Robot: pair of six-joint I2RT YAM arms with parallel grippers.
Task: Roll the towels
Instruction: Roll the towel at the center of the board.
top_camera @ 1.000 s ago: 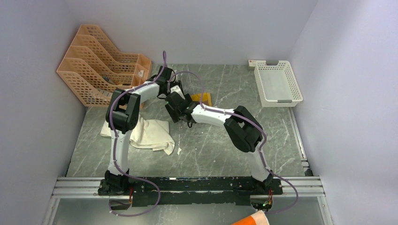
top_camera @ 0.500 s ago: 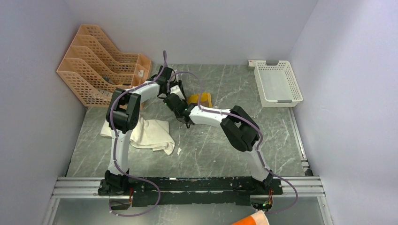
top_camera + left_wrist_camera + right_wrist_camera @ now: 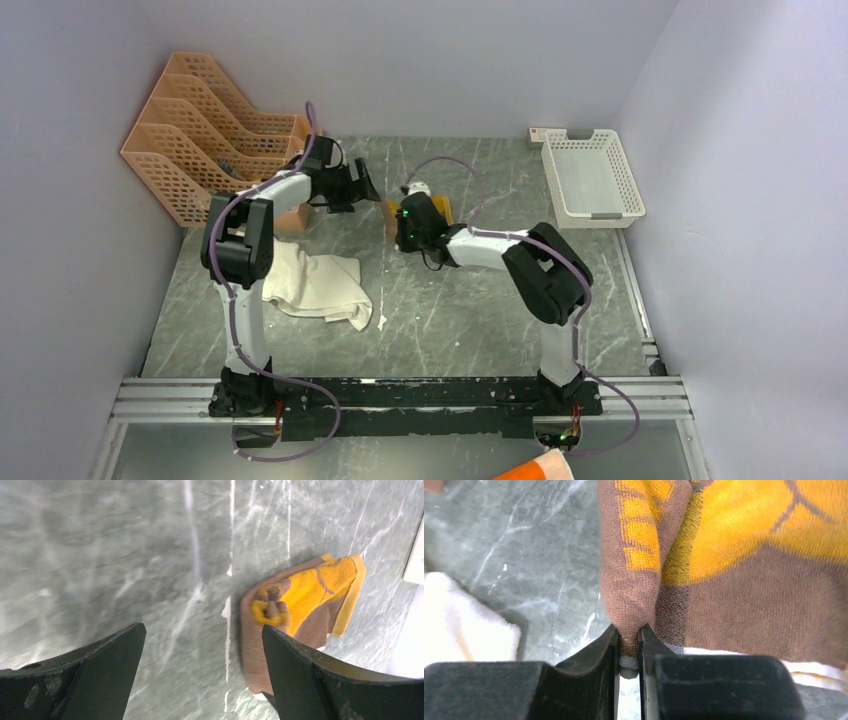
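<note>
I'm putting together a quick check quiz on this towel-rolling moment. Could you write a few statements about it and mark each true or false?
1. The right gripper is shut on a fold of the brown and yellow cloth towel. True.
2. The left gripper is clamped on the cream-white cloth towel. False: its jaws stand wide open over the bare grey marbled table and hold nothing.
3. The brown and yellow cloth towel lies inside the white perforated plastic basket. False: it lies on the table, well apart from the basket at the far right.
4. The cream-white cloth towel lies crumpled on the table, not rolled. True.
</note>
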